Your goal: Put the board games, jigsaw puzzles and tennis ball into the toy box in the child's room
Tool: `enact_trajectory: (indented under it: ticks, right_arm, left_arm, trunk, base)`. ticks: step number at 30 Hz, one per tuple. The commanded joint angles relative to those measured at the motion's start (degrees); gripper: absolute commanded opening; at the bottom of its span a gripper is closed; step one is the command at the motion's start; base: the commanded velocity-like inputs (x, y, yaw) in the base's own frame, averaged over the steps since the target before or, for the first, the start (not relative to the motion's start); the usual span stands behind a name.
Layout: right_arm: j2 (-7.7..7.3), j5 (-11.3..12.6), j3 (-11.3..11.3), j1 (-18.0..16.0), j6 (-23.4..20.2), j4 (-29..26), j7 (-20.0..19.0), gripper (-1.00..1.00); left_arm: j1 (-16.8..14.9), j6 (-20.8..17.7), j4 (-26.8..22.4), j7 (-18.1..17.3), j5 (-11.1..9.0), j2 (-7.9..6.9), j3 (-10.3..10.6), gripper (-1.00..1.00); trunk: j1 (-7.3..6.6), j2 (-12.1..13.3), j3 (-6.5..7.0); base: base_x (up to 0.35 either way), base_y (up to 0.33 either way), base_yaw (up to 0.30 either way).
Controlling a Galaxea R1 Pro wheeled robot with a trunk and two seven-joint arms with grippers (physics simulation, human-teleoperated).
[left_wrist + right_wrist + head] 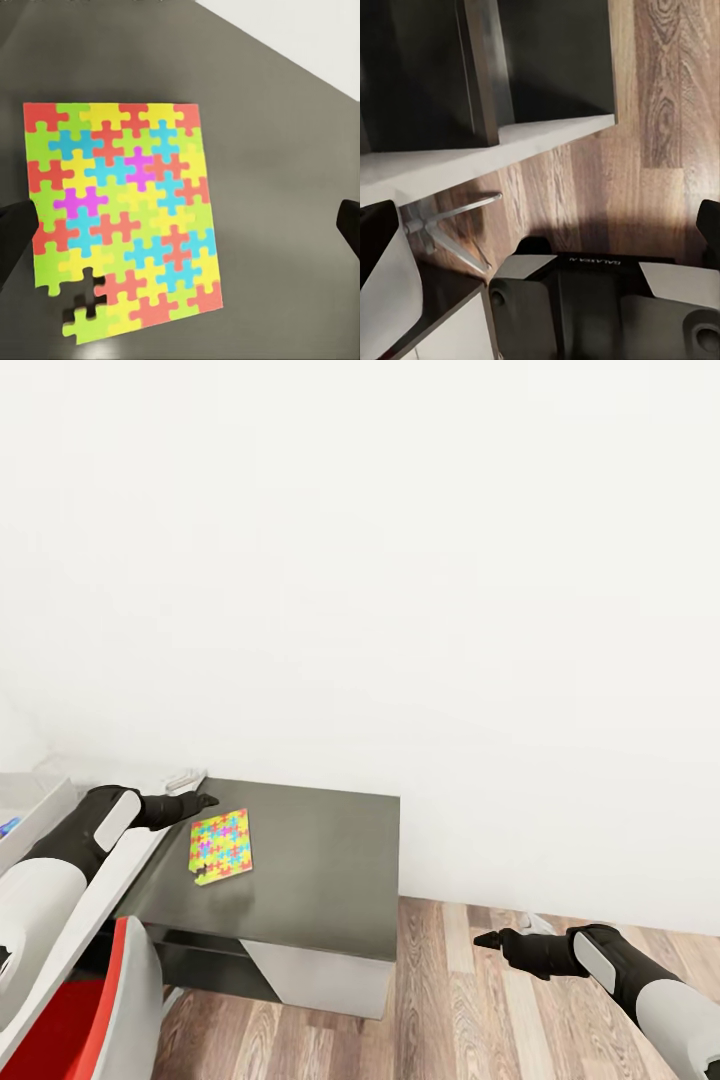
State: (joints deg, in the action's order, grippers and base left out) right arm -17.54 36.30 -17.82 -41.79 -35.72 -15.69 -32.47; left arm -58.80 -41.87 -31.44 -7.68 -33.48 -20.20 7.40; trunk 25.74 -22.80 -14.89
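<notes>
One jigsaw puzzle point(221, 845) point(122, 217) lies flat on the dark grey table point(320, 870), near its left edge. The left gripper point(205, 798) point(180, 225) hovers just above its far end, jaws spread wide around nothing. The right gripper point(487, 939) hangs over the wood floor point(470, 1000), right of the table, also open wide and empty.

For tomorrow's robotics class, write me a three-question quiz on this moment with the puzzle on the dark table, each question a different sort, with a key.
1. True or false: the jigsaw puzzle lies flat on the dark table.
2. Which gripper is over the table: A left, B right?
3. Fill in: one corner of the puzzle has a ____ piece.

Key:
1. True.
2. A: the left gripper is by the puzzle; the right gripper hangs over the wood floor.
3. Missing.
</notes>
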Motion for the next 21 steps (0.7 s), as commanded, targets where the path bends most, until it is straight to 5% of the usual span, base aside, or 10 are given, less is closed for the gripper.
enact_trajectory:
  ticks: [1,21]
  right_arm:
    - [-0.04,0.18,-0.2,-0.05,-0.23,-0.05,-0.09,1.0]
    - [0.04,0.09,-0.2,-0.05,-0.23,-0.04,0.61,1.0]
  left_arm:
    - [-0.06,-0.1,-0.02,-0.26,0.2,-0.05,0.25,1.0]
    - [-0.04,-0.06,-0.02,-0.17,0.25,-0.01,0.25,1.0]
  trunk:
    - [0.04,-0.12,-0.21]
    - [0.04,-0.12,-2.07]
  base:
    - [0.139,0.008,0.0]
    - [0.064,0.021,0.0]
